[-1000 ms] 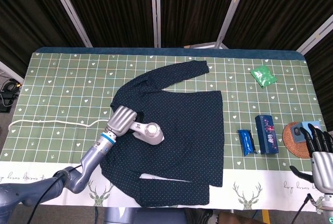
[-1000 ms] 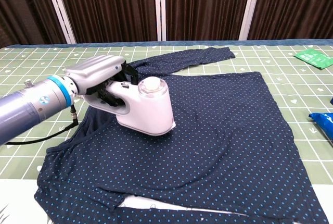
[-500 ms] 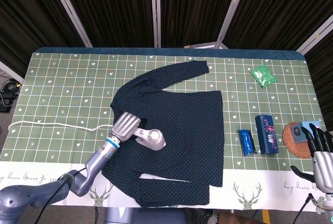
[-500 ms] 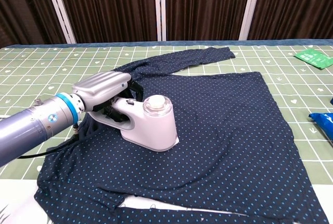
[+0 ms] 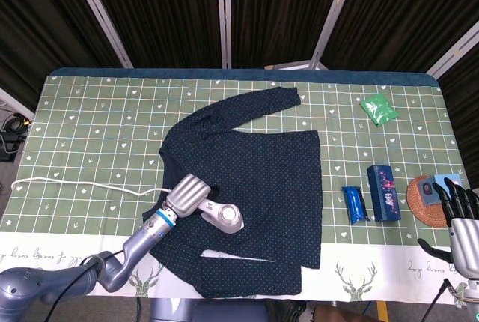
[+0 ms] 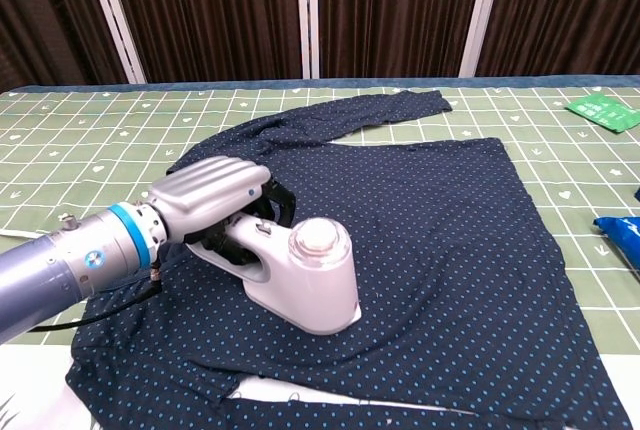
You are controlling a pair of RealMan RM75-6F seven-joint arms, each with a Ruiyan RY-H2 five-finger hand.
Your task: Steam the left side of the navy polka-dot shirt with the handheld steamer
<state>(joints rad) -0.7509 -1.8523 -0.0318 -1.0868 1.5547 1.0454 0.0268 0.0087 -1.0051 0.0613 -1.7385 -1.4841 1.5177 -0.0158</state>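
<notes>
Left hand wrapped tight around the handle of the white steamer, flat on the left side of the navy dotted shirt. Shirt spread out on the green table. Right hand off at the table's right edge, fingers apart, holding nothing.

Dark pleated curtains with pale vertical rails hang behind a worktop draped in green grid-patterned cloth.

Left hand grips steamer, seemingly resting on shirt.
</notes>
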